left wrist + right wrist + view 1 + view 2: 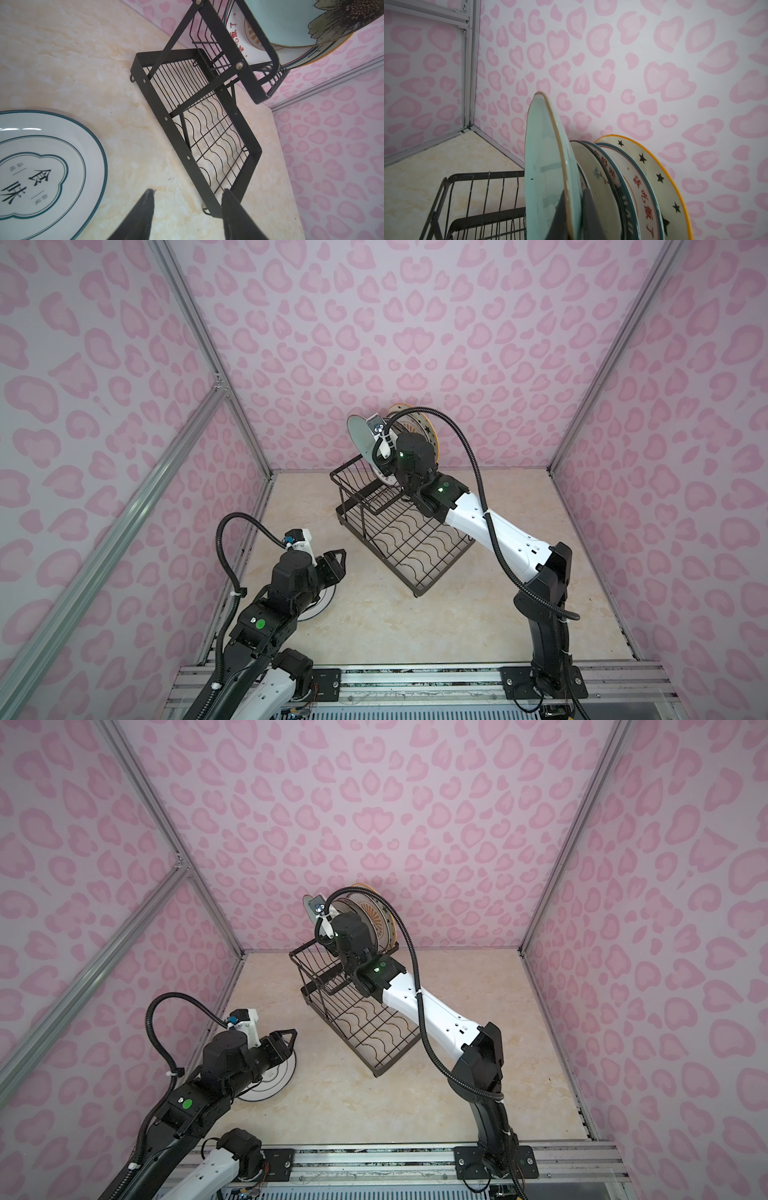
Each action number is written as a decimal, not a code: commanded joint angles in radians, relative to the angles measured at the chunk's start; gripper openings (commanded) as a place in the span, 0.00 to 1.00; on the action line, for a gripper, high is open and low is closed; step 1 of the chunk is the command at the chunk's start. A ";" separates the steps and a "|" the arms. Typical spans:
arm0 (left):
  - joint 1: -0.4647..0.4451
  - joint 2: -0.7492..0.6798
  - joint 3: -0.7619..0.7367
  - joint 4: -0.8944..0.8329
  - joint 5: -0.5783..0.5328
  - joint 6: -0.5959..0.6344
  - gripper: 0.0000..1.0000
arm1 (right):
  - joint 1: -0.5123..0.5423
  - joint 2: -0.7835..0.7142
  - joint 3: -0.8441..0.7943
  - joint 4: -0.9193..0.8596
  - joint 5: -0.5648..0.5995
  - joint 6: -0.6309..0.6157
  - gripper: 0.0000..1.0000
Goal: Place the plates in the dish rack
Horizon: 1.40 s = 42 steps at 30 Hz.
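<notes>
The white round ceramic plate with a thin teal rim (41, 128), lying flat on the marbled beige desk (62, 52), carries 2 large dark brush characters at its centre, 食味, inside a teal cloud-shaped outline. The 2 pairs of tiny characters beside them are too small to read.

In the black wire dish rack (164, 122), the upright teal-rimmed white plate with an orange ring (640, 187) bears red characters along its band, apparently 该吃饭了. The dark-rimmed plate (609, 176) beside it shows 好味, the rest hidden. Black stars ring the orange-rimmed cream plate (652, 166).
</notes>
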 commanded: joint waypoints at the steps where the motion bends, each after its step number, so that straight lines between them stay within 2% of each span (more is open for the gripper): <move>1: 0.001 -0.001 0.008 0.013 -0.003 0.000 0.55 | 0.000 0.014 0.000 0.119 0.007 0.007 0.00; 19: 0.001 -0.006 0.005 0.005 -0.009 0.003 0.55 | -0.005 -0.004 -0.082 0.131 0.028 0.020 0.00; 33: 0.000 -0.007 0.011 -0.007 -0.018 0.005 0.55 | -0.051 -0.013 -0.092 0.038 -0.033 0.129 0.00; 38: 0.000 -0.010 0.010 -0.023 -0.033 -0.001 0.56 | -0.068 -0.032 -0.113 0.033 -0.053 0.157 0.17; 42: 0.001 -0.012 0.012 -0.044 -0.049 -0.009 0.56 | -0.070 -0.063 -0.136 0.040 -0.059 0.165 0.26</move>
